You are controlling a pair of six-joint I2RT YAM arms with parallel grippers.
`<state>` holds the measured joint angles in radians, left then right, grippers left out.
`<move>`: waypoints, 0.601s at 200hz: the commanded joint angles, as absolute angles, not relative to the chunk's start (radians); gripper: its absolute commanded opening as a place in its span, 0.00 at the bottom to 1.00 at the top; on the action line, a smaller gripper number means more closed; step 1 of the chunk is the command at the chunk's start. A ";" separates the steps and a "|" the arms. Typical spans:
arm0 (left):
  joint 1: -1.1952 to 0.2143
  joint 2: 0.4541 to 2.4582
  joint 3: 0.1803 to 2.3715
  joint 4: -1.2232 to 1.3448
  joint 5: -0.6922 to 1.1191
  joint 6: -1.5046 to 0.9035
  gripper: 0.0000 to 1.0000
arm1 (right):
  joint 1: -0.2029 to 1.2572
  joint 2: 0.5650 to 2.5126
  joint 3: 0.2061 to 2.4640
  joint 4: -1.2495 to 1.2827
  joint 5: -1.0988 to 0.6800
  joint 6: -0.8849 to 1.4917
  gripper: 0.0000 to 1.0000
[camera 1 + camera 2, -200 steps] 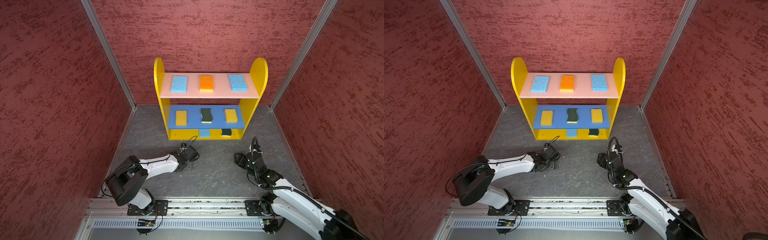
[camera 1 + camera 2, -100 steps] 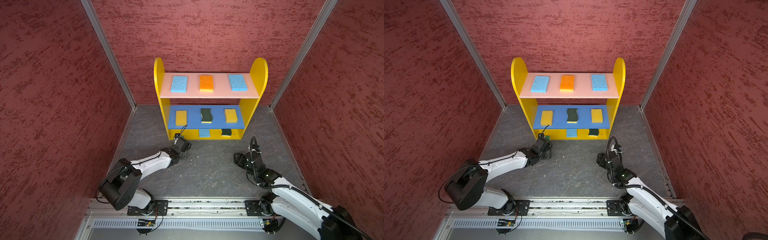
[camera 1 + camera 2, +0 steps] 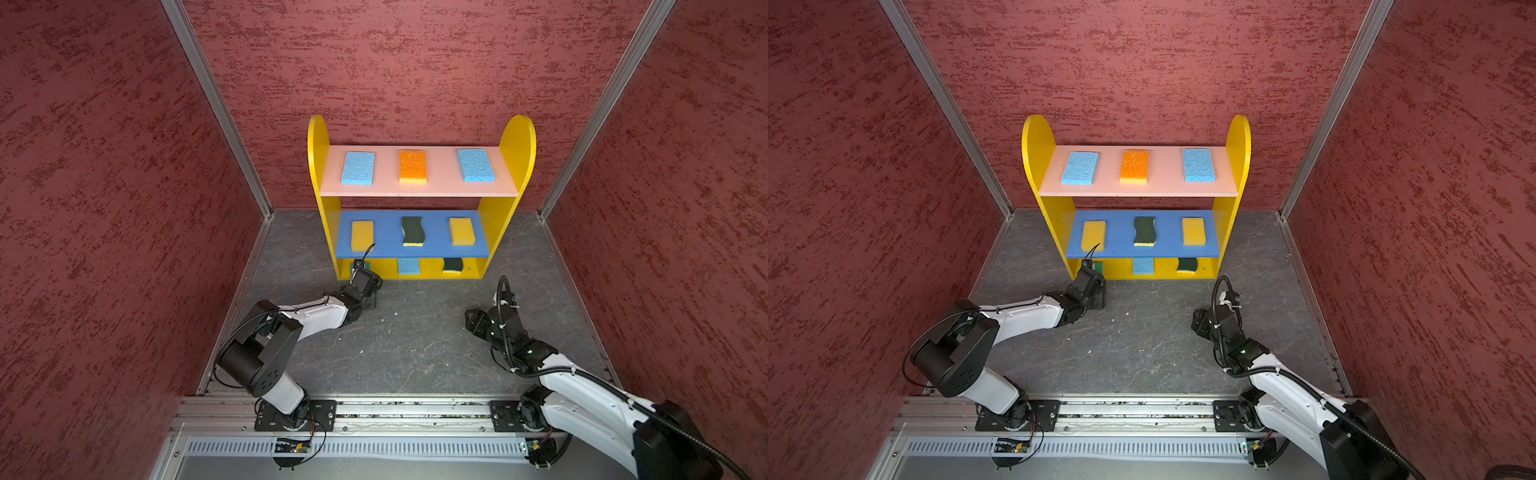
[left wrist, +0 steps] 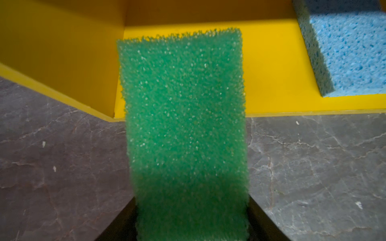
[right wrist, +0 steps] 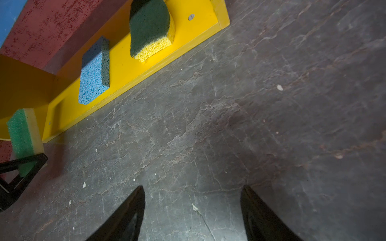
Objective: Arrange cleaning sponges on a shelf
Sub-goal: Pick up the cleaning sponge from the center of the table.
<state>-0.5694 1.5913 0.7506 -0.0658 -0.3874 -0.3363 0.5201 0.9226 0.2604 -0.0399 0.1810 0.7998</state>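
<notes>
Ease green sponge [image 4: 183, 108], pinched in left end effector [image 3: 362, 279], flat onto yellow bottom board [image 4: 271, 83], left of light blue sponge [image 4: 355, 52]. Leave right end effector [image 5: 193, 200], wide and empty, parked.

Cam layout, 4 views.
Both top views: high at near end, tilted down, whole cell, shelf [image 3: 517, 145] at far end. L wrist: v. close, past L fingers [image 4: 117, 227] along green sponge [image 4: 183, 116] onto bottom board [image 4: 271, 73]. R wrist: low, floor [image 5: 271, 104] ahead of R fingers [image 5: 129, 217]; shares bottom board + green sponge.
</notes>
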 commanded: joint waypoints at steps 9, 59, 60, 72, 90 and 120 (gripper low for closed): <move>-0.561 1.619 0.779 -0.009 -0.415 -0.308 0.68 | 0.513 0.945 0.251 0.031 0.167 0.773 0.73; -0.535 1.668 0.808 0.023 -0.403 -0.302 0.68 | 0.514 1.011 0.241 0.104 0.143 0.766 0.73; -0.534 1.668 0.809 0.024 -0.404 -0.302 0.68 | 0.514 1.012 0.241 0.105 0.141 0.766 0.73; -0.528 1.679 0.816 0.029 -0.404 -0.302 0.68 | 0.514 1.025 0.242 0.113 0.132 0.759 0.73; -0.519 1.690 0.822 0.038 -0.404 -0.296 0.68 | 0.513 1.045 0.245 0.124 0.123 0.752 0.73; -0.505 1.706 0.833 0.054 -0.407 -0.287 0.68 | 0.514 1.080 0.245 0.161 0.106 0.750 0.73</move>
<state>-0.5377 1.6768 0.7948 -0.0021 -0.4026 -0.3119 0.5201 1.0580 0.2512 0.0929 0.1356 0.7662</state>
